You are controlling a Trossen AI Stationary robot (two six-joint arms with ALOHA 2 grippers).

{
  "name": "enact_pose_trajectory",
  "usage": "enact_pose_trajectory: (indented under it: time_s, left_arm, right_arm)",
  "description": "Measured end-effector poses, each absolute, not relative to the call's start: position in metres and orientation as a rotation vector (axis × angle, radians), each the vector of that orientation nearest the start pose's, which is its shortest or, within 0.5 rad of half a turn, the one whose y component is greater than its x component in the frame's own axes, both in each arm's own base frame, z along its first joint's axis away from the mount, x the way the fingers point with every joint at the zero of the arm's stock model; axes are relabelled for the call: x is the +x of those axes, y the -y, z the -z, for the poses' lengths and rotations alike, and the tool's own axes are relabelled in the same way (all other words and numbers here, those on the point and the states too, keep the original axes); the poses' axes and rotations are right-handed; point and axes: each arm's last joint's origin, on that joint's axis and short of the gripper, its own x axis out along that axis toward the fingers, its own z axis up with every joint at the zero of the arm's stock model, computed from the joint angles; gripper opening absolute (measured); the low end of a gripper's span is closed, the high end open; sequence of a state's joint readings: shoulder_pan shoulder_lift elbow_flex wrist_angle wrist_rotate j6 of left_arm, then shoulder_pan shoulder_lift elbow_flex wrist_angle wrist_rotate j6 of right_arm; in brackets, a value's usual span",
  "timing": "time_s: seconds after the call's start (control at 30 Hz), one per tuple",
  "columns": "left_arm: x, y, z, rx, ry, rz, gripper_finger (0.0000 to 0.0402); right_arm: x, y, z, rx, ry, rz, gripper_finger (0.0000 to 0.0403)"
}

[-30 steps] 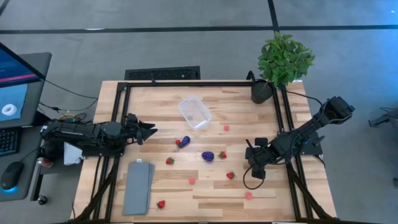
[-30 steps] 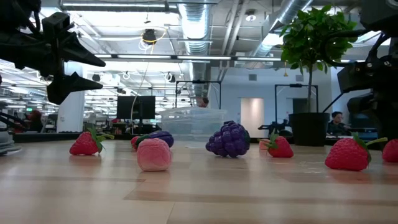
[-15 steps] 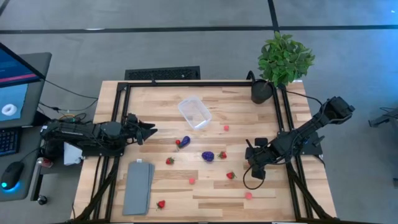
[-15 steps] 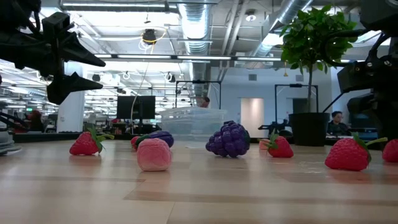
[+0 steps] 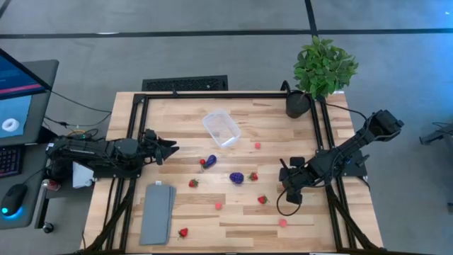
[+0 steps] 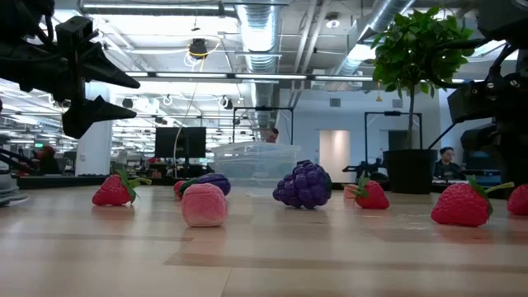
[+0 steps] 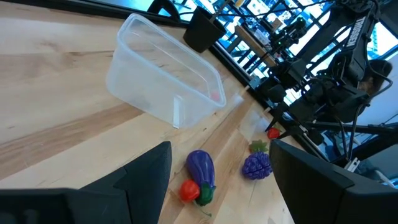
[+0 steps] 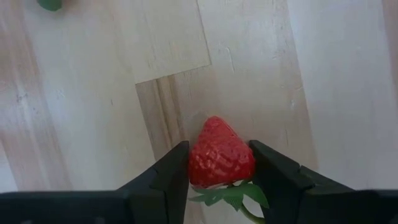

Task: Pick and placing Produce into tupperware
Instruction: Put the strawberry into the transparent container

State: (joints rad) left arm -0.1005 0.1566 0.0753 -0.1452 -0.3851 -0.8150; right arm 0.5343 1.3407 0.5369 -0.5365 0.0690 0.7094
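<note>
Strawberry (image 8: 221, 154), clamped by right end effector (image 8: 219, 171)

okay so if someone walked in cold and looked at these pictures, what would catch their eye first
Probably the right gripper, its fingers shut on a red strawberry at the table's right side. Next, the scatter of tiny produce mid-table, such as the purple grape cluster and eggplant, with the empty clear tupperware behind them and the left gripper waiting, open, at the left.

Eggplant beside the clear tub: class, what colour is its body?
The eggplant is purple, with a green cap; the left wrist view shows it best.
</note>
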Motion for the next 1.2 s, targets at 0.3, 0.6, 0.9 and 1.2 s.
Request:
enact_pose_trajectory:
  time_s: [0.3, 0.6, 0.9, 1.2]
  left_arm:
    - [0.1011, -0.0007, -0.1634, -0.751, -0.093, -0.356, 0.0261]
    - [0.1011, -0.0007, -0.1633, -0.751, -0.093, -0.356, 0.0261]
    - [0.1011, -0.0007, -0.1634, -0.750, -0.092, -0.355, 0.0261]
    - [0.1011, -0.0007, -0.1634, -0.751, -0.093, -0.355, 0.0261]
  right_arm:
    - [0.1689, -0.0976, -0.1317, 0.198, -1.337, 0.079, 0.0182]
    - [0.1690, -0.0976, -0.1317, 0.210, -1.336, 0.091, 0.0181]
    - [0.1700, -0.0984, -0.1330, 0.217, -1.335, 0.085, 0.0171]
    - [0.1716, -0.0998, -0.1346, 0.236, -1.330, 0.076, 0.0179]
